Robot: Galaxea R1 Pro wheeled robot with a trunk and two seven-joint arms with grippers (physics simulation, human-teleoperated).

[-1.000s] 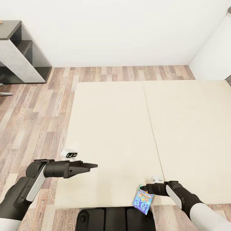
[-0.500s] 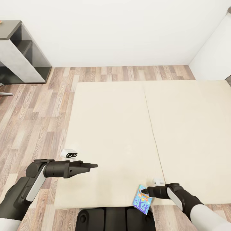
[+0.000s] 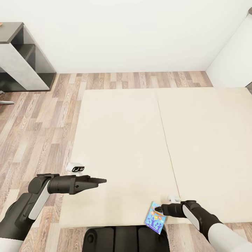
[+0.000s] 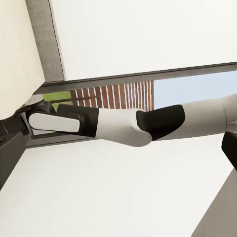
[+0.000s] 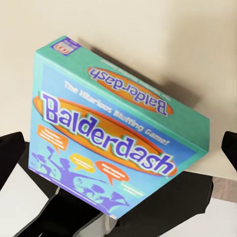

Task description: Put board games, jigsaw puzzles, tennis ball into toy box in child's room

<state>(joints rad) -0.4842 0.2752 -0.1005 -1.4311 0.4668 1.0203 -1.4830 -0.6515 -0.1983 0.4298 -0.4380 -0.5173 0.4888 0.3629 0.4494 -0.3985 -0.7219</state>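
Observation:
A light-blue board game [image 3: 155,217] lettered "Balderdash" lies tilted at the near edge of the cream bed [image 3: 140,140], partly over my dark base [image 3: 119,238]. My right gripper [image 3: 159,210] is right at the box's upper edge. In the right wrist view the board game [image 5: 118,133] spans nearly the whole gap between the two spread fingers [image 5: 11,150], so this gripper is open. My left gripper [image 3: 101,181] hovers open over the bed's near left part with nothing in it. The toy box, the table, the jigsaw puzzles and the tennis ball are out of view.
Wood-plank floor [image 3: 38,122] runs left of and behind the bed. A dark-grey shelf unit [image 3: 21,59] stands at the far left against the white wall. A white panel [image 3: 234,56] rises at the far right. My right arm [image 4: 123,123] crosses the left wrist view.
My right gripper has sunk slightly toward the bed's near edge, by the box. The box has barely shifted. The left arm has not moved.

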